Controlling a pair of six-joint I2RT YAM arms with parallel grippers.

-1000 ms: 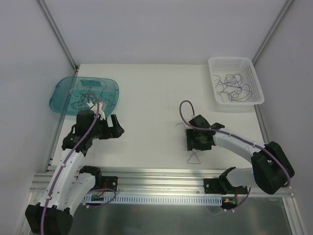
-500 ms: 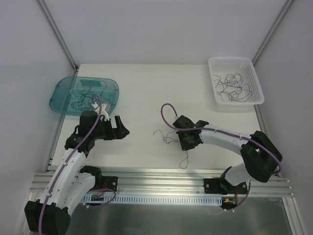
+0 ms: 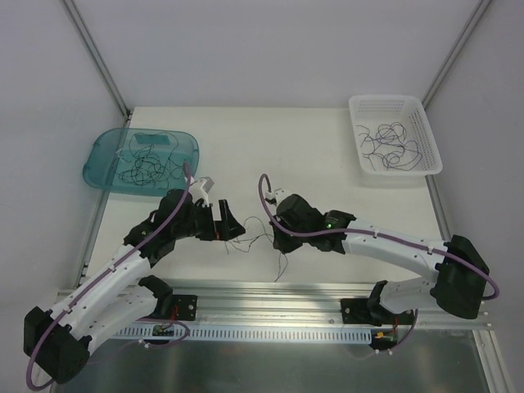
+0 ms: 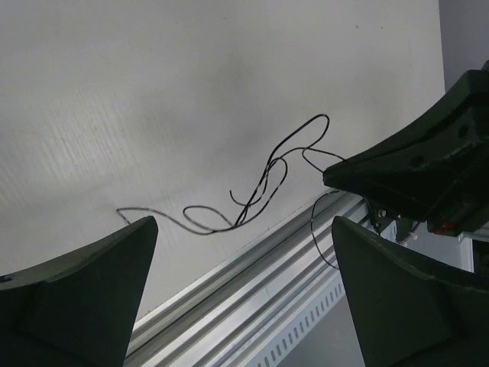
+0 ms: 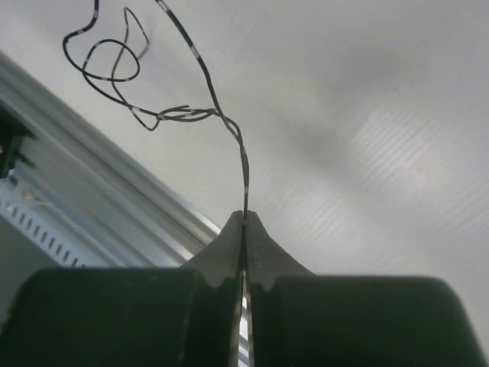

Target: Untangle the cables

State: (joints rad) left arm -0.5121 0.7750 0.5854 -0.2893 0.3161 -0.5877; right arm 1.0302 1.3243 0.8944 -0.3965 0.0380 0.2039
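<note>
Dark cable (image 5: 246, 177), long axis left-right, from right end effector (image 5: 244, 222) leftward

No lettering, brand or number can be read in any view. The teal tray (image 3: 98, 160) has a pale rectangular patch (image 3: 151, 137) on its floor, shaped like a label but too small to make out. A small green light (image 3: 330, 219) glows on the right arm (image 3: 385, 244), with nothing legible beside it

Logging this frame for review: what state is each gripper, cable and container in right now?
left gripper: jaws open, holding nothing.
right gripper: jaws shut, pinching the held cable.
held cable: caught partway along, looped and snarled beyond.
teal tray: holds tangled cables.
white basket: holds curly cables.
</note>
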